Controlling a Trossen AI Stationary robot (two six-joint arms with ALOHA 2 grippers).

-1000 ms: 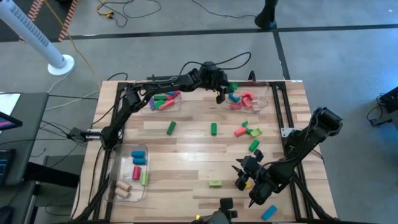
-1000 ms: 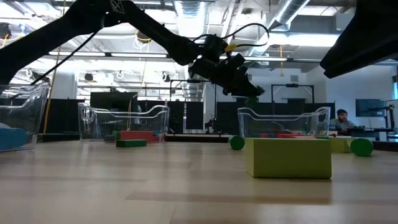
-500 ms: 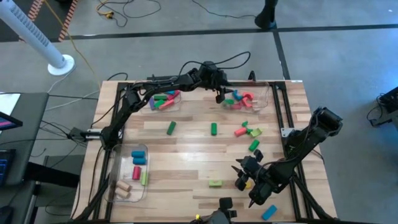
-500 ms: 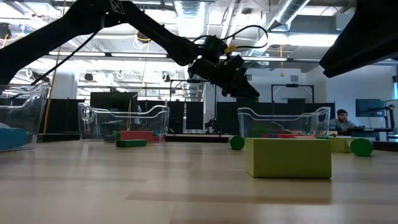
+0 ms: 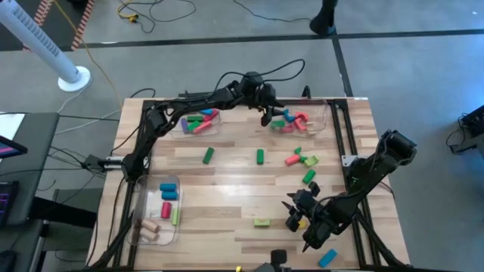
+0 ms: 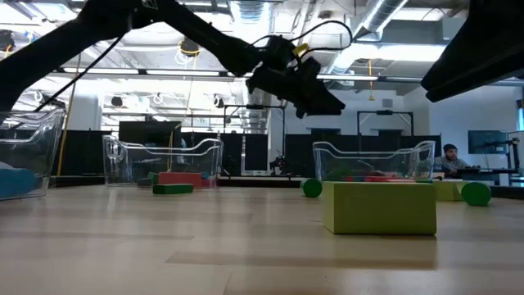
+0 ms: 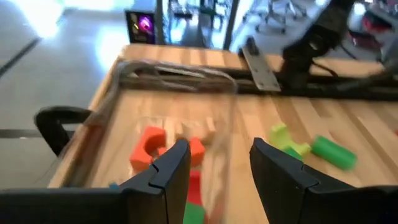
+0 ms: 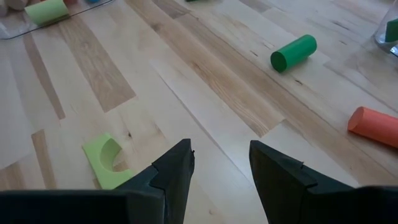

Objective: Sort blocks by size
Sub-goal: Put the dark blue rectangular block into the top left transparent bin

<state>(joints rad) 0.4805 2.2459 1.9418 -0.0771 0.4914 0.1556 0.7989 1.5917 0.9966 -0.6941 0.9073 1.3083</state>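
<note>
The block I'd take next is the light-green arch (image 5: pixel 262 222), lying flat on the table (image 5: pixel 227 181) at its near edge. It sits just beside the right gripper (image 5: pixel 293 214), off towards the left arm's half of the table and slightly ahead of the fingertips. It is a short, squat piece with its curved cut-out showing from above. Seen from overhead, its long axis runs across the table, so I judge the wrist would need some turning to close across the narrow faces.

The right gripper hovers low with its fingers (image 8: pixel 177 165) moderately apart and nothing between them; bare wood shows in the gap. Farther out in the direction it points lie a green cylinder (image 8: pixel 293 52) and an orange cylinder (image 8: pixel 375 126), both well clear of the arch.

The right arm is plainly the nearer one. The left gripper (image 5: pixel 266 115) is well away at the far side, raised above the near wall of a clear bin (image 5: pixel 325 113), and its jaws are likewise part-open and empty. Beyond its fingers (image 7: pixel 174 168) I can see a red-orange arch (image 7: pixel 149 140) and other pieces already inside that bin.
</note>
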